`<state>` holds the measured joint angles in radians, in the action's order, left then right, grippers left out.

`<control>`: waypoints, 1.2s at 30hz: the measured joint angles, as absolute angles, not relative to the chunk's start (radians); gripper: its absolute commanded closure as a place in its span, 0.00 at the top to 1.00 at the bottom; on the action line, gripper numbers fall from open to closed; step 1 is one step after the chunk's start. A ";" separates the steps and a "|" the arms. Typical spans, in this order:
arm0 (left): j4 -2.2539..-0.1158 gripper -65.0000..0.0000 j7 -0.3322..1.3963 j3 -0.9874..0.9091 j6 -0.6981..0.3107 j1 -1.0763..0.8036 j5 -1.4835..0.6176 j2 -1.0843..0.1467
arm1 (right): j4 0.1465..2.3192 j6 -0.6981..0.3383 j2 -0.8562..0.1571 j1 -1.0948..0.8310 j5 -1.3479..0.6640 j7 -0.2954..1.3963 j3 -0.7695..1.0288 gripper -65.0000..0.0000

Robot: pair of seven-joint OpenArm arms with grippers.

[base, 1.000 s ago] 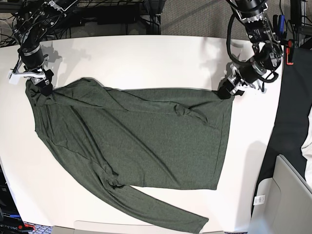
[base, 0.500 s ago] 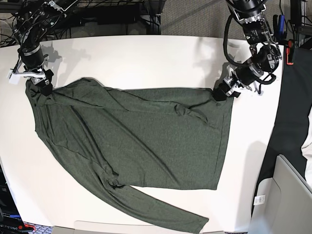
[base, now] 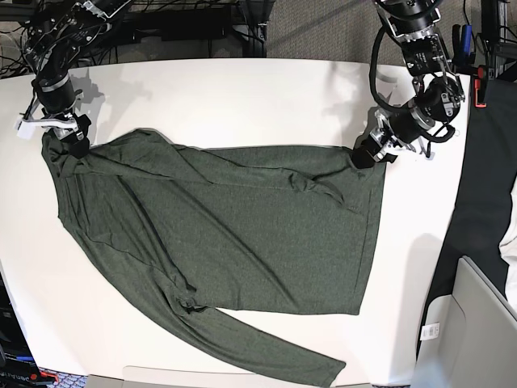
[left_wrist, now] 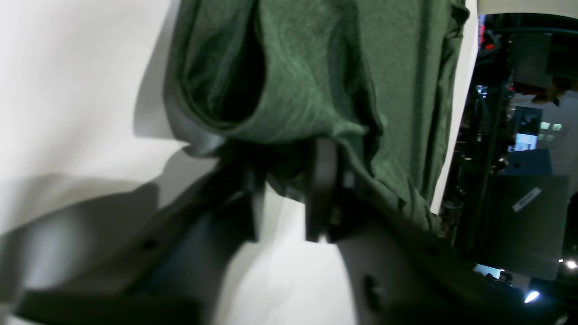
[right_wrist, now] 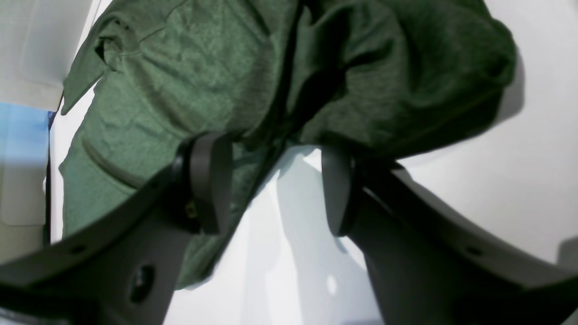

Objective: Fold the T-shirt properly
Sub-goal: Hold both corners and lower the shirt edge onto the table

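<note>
The dark olive T-shirt (base: 242, 234) lies spread flat on the white table, with one long sleeve trailing to the front edge. My left gripper (base: 365, 156) is at the shirt's far right corner. In the left wrist view its fingers (left_wrist: 321, 180) stand a narrow gap apart, with the bunched hem of the T-shirt (left_wrist: 307, 67) at their tips and white table showing between them. My right gripper (base: 73, 139) is at the far left corner. There its jaws are wide open (right_wrist: 274, 146), straddling a raised fold of the T-shirt (right_wrist: 180, 67).
The white table (base: 242, 97) ends just right of the left arm. Beyond that edge hangs a plain black cloth (base: 485, 202), and a grey bin (base: 477, 323) stands at the lower right. Cables and rack gear (base: 161, 24) line the back.
My left gripper has shifted slightly left onto the shirt's corner and its jaws have narrowed. The right gripper and the shirt have stayed put.
</note>
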<state>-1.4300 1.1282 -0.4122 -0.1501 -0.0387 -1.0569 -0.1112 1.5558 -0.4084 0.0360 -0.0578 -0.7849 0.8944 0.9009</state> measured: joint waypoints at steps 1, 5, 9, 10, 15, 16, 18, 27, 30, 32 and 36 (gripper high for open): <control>-1.430 0.13 1.128 -0.412 -0.150 -0.039 -1.055 -0.111 | 1.556 -0.408 0.036 -0.058 -0.785 0.894 0.901 0.50; -1.442 0.21 1.130 -0.411 -0.148 -0.044 -1.055 -0.111 | 1.556 -0.408 0.036 -0.058 -0.785 0.894 0.901 0.50; -1.482 0.32 1.145 -0.411 -0.121 -0.047 -1.053 -0.111 | 1.556 -0.408 0.036 -0.058 -0.785 0.894 0.903 0.50; -1.502 0.33 1.153 -0.411 -0.084 -0.047 -1.048 -0.111 | 1.556 -0.409 0.036 -0.058 -0.785 0.895 0.903 0.50; -1.559 0.37 1.179 -0.413 -0.026 -0.048 -1.048 -0.112 | 1.556 -0.408 0.036 -0.058 -0.785 0.894 0.903 0.50; -1.559 0.38 1.178 -0.413 -0.025 -0.054 -1.047 -0.112 | 1.556 -0.408 0.036 -0.058 -0.785 0.894 0.903 0.50; -1.558 0.40 1.190 -0.412 -0.025 -0.069 -1.048 -0.111 | 1.556 -0.408 0.036 -0.058 -0.785 0.894 0.903 0.50; -1.553 0.42 1.227 -0.410 -0.022 -0.078 -1.048 -0.131 | 1.556 -0.408 0.036 -0.058 -0.785 0.894 0.903 0.50; -1.553 0.47 1.226 -0.414 -0.021 -0.095 -1.047 -0.134 | 1.556 -0.408 0.036 -0.058 -0.785 0.894 0.902 0.50; -1.553 0.54 1.226 -0.414 -0.022 -0.091 -1.047 -0.136 | 1.556 -0.408 0.037 -0.058 -0.785 0.895 0.900 0.50; -1.558 0.59 1.223 -0.414 -0.026 -0.095 -1.055 -0.139 | 1.556 -0.409 0.036 -0.058 -0.785 0.894 0.900 0.50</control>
<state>-1.5578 1.2228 -0.4145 -0.0257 -0.0948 -1.0554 -0.1394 1.5558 -0.4088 0.0364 -0.0578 -0.7853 0.8940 0.8997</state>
